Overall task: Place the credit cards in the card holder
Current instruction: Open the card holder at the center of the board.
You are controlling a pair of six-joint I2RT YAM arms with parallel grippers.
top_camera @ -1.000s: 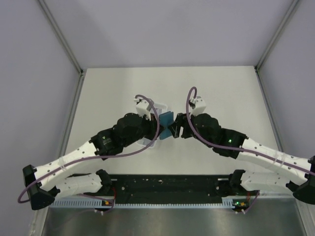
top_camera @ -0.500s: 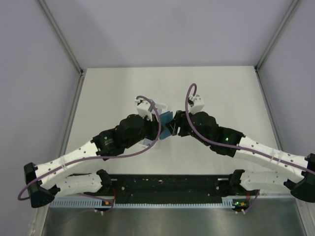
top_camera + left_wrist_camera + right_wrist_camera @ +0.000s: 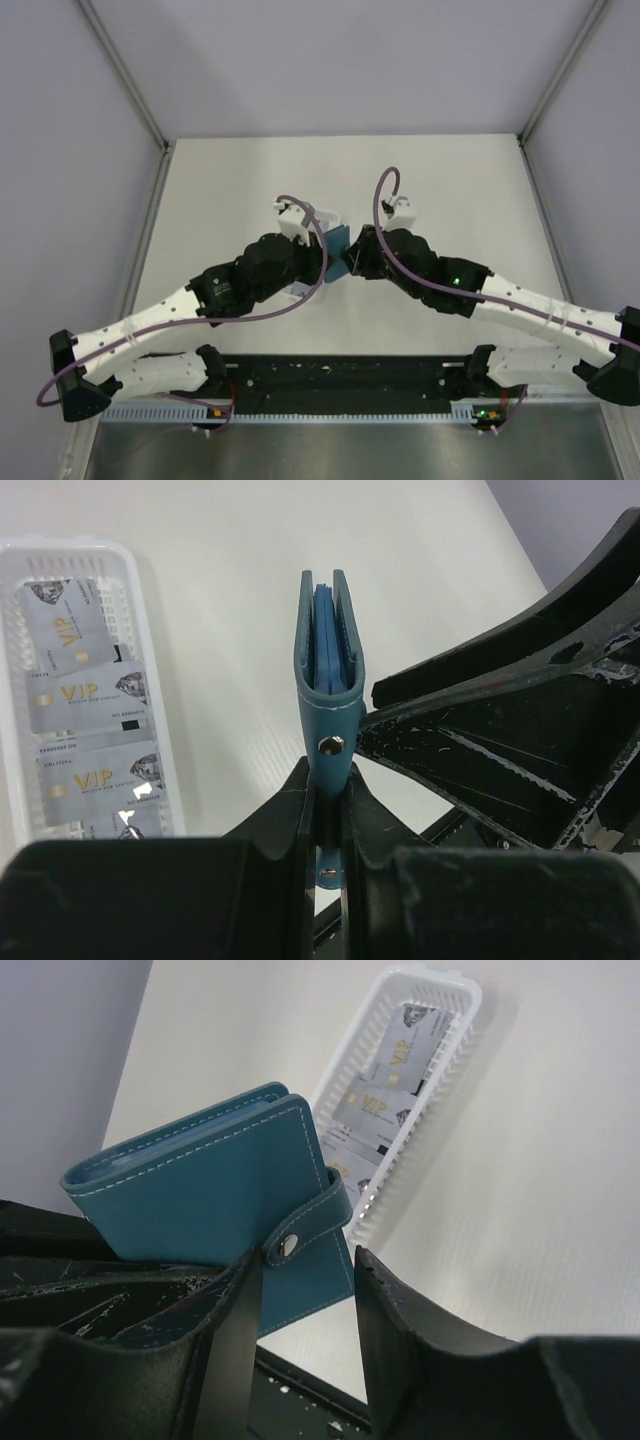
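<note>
1. Plainly raised off the table [image 3: 450, 200], about mid-table between the two arms: teal card holder [image 3: 336, 250], folded shut, stood on edge, snap tab fastened over the front cover.
2. Pinched at its spine side by the left pincer [image 3: 328, 800], with both fingers pressed together on the leather from either side and the metal stud showing just above the fingertips.
3. Flanked at the lower corner by the right pincer [image 3: 305, 1270], partly spread. One finger at the front cover below the snap, contact not clear. The other standing just apart from the cover's edge, a strip of table showing in the gap.
4. Just beside the holder, on the left arm's side: long white tray [image 3: 148, 650] with mesh walls, lying flat on the table.
5. Lying in that tray, in a row along its length and overlapping: grey credit cards [image 3: 85, 695] with gold "VIP" lettering, at least four showing, the farthest one tilted.
6. Beyond the holder, a wide stretch of pale table running to the far edge and to the right edge. Metal rails along both sides, with grey walls behind them.
7. Toward the near edge, both arms angled inward and meeting at the holder.
</note>
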